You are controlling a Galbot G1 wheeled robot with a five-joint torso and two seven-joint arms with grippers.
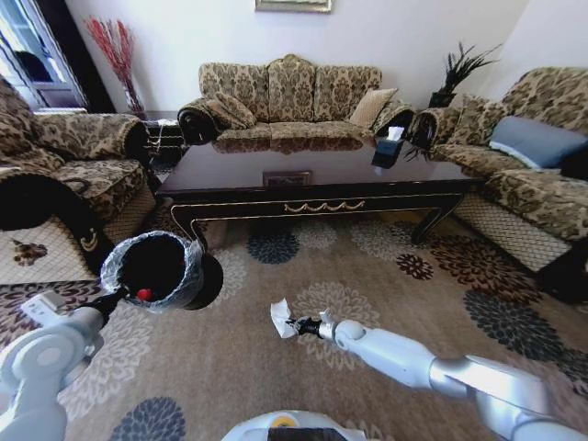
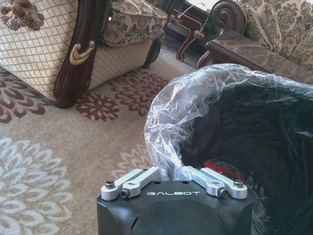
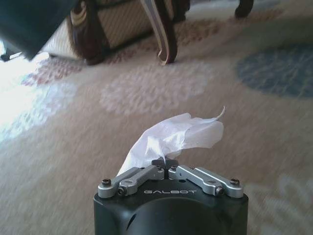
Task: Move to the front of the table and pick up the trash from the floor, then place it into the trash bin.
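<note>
- The inside of the trash bin (image 1: 158, 268) is mostly dark. A small red item (image 1: 144, 295) lies at its bottom, and from the left wrist it shows only as a red strip; what it is cannot be told.
- The left gripper (image 2: 177, 172) has its jaws closed on the clear liner (image 2: 171, 112) at the bin's rim. The fingertips are buried in the plastic. In the head view the bin hangs tilted from this grip.
- The right gripper (image 3: 164, 162) has its jaws pinched shut on a crumpled white wrapper (image 3: 171, 138), which sticks out ahead of them, above the floor (image 1: 386, 276).
- In the head view the wrapper sits to the bin's right, near it but apart, in front of the table (image 1: 312, 179).
- A small dark object (image 1: 388, 147) near the far right of the tabletop is unclear.
</note>
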